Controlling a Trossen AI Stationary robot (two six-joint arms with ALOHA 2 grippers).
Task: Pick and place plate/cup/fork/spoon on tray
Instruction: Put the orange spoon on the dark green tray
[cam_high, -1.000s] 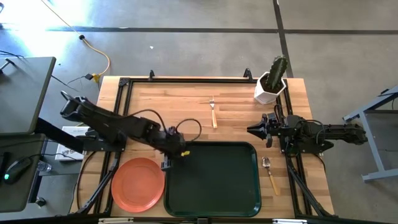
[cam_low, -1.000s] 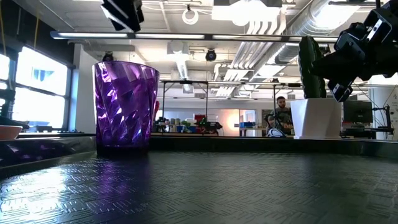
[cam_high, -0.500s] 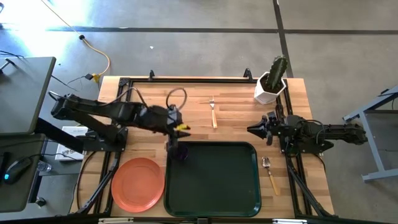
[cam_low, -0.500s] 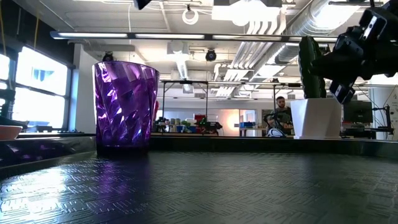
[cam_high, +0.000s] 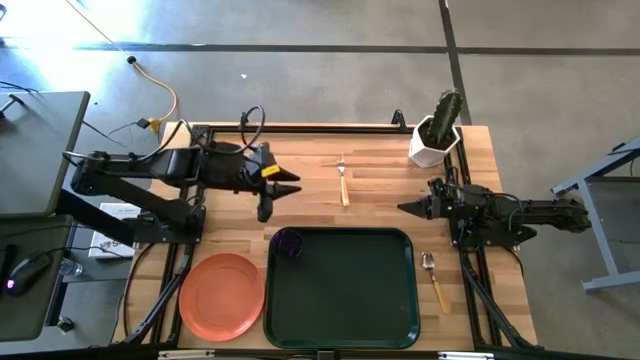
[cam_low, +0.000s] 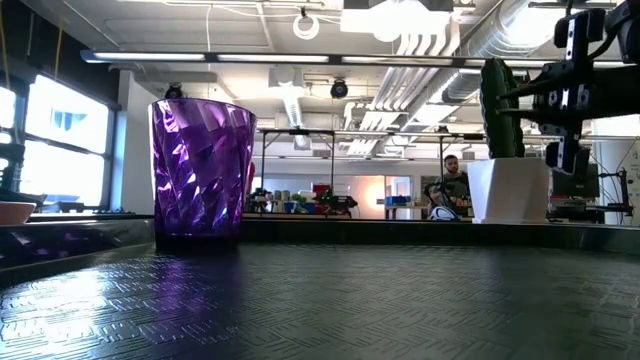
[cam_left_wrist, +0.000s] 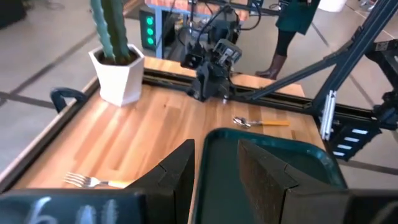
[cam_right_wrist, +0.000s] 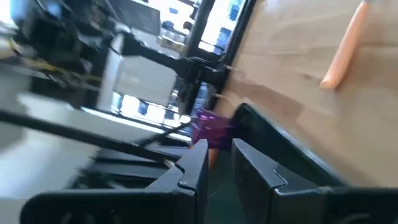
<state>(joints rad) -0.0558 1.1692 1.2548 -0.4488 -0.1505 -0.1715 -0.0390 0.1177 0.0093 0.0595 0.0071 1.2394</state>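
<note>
Left gripper hovers above bare wood just beyond the tray's far-left corner, its fingers parted a little with nothing between them. Right gripper waits at the table's right side, just off the tray's far-right corner; its fingers also stand slightly apart and hold nothing.

Cup stands upright inside the tray at the far-left corner, close to the raised edge. Plate lies on the table just left of the tray, its rim near the tray's side. Fork lies on the wood beyond the tray, near the table's middle. Spoon lies just right of the tray, bowl toward the far side. A white pot with a cactus stands at the far-right corner of the table.

Risks, as judged from this layout:
- Cup sits close to the tray edge; a low sweep of the left arm toward the plate could tip it.
- Plate lies flat, so a grasp at its rim may slip.
- Fork and spoon are slim and may pivot between the fingers.

Against the frame one second earlier, the left gripper has risen from the tray corner and withdrawn toward the far side, leaving the cup behind; the right gripper has barely moved
</note>
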